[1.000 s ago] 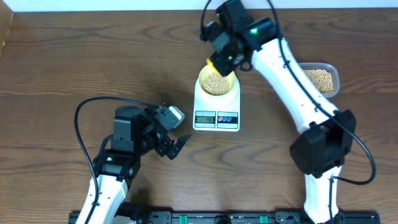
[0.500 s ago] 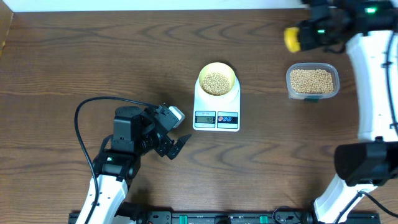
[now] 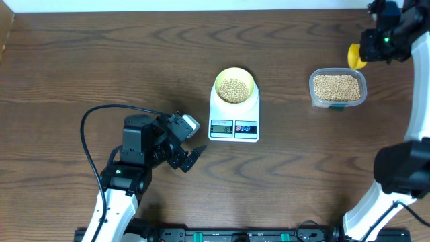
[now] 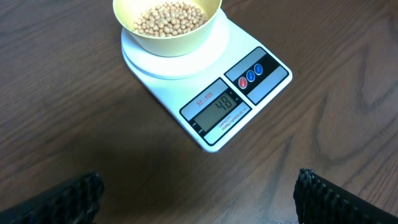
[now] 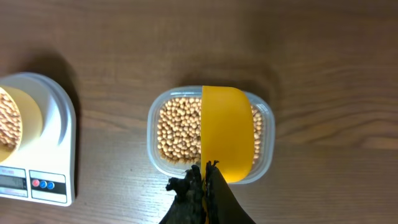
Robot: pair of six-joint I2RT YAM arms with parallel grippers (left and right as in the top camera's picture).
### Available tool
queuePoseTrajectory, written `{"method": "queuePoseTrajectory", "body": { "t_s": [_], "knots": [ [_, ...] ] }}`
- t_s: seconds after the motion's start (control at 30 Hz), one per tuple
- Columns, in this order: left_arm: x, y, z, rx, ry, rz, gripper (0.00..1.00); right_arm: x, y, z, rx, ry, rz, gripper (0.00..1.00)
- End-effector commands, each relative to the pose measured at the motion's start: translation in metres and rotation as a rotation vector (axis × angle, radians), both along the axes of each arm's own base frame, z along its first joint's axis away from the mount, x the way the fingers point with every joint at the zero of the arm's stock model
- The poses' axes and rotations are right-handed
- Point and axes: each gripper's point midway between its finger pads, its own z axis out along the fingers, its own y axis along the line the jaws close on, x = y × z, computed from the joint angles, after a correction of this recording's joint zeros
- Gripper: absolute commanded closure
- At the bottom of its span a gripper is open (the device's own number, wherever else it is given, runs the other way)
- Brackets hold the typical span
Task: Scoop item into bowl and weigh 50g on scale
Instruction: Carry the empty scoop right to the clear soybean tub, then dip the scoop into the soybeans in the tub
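The pale yellow-green bowl (image 3: 234,86) stands on the white scale (image 3: 234,123) and holds a heap of tan beans (image 4: 169,17). The display (image 4: 217,106) reads 48. My right gripper (image 3: 373,50) is shut on the handle of a yellow scoop (image 3: 355,56), far right, by the tub's upper right corner. In the right wrist view the scoop (image 5: 227,132) hangs over the clear tub of beans (image 5: 178,129), with my right gripper (image 5: 207,179) in front of it. My left gripper (image 3: 193,158) is open with nothing between its fingers, near the scale's lower left corner; its fingers (image 4: 336,199) frame bare table.
The clear rectangular tub (image 3: 338,88) sits right of the scale. A black cable (image 3: 91,128) loops beside the left arm. The table's far edge runs along the top. The scale (image 5: 38,146) shows at the left of the right wrist view.
The right arm carried the yellow scoop from above the bowl far to the right, to the tub. The left arm has stayed still.
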Motion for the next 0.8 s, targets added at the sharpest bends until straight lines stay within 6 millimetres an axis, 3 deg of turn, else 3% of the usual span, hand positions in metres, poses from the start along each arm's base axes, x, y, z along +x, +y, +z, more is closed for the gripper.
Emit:
{"method": "queuePoseTrajectory", "body": {
  "t_s": [0.0, 0.77],
  "knots": [
    [0.003, 0.002, 0.006, 0.002, -0.018, 0.012, 0.01, 0.005, 0.001, -0.027, 0.003, 0.067, 0.023, 0.99],
    [0.003, 0.002, 0.006, 0.002, -0.018, 0.012, 0.01, 0.001, 0.034, -0.101, 0.096, 0.285, 0.087, 0.99]
  ]
}}
